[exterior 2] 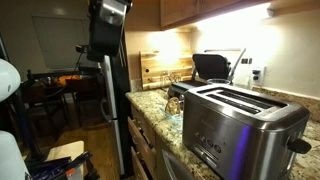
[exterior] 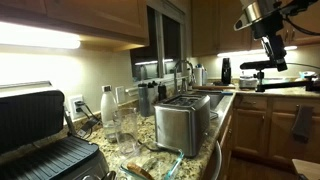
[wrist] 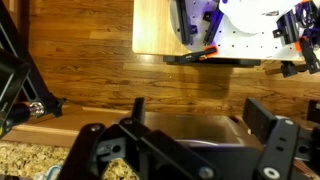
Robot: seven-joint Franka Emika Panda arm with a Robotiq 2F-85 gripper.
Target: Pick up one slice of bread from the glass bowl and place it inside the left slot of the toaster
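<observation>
While the black two-fingered gripper point(exterior: 266, 58) hangs spread and empty at upper right, the small tan-brown bread slice point(exterior: 138, 171), likely light, soft and crumbly, seems to rest lower centre in the low clear glass bowl point(exterior: 166, 156), best pinched gently across its flat faces.

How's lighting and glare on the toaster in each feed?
In an exterior view the strip light blows out, toaster dim; in an exterior view the toaster shows bright streaks; wrist view: dark end effector, no clear toaster.
</observation>
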